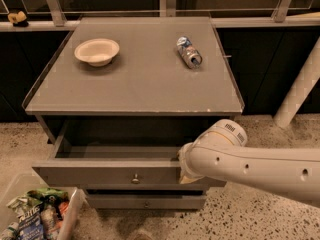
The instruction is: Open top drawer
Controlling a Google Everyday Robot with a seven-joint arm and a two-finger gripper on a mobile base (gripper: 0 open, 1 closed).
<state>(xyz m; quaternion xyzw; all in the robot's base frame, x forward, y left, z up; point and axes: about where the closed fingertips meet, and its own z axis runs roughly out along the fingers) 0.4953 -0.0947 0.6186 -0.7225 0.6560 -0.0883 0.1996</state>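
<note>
The top drawer [100,174] of the grey cabinet is pulled out toward the camera. Its wide grey front has a small round metal knob [135,179] at centre, and its grey box interior [115,151] shows behind the front. My gripper [184,165] is at the drawer front's upper edge, right of the knob, at the end of the white arm [250,169] that comes in from the right. The wrist hides the fingers.
A slimmer drawer front [145,201] sits below, closed. On the cabinet top [135,89] lie a white bowl [97,51] and a can on its side [189,52]. A clear bin of snack packets [37,216] stands at the lower left. A white post [300,86] rises at right.
</note>
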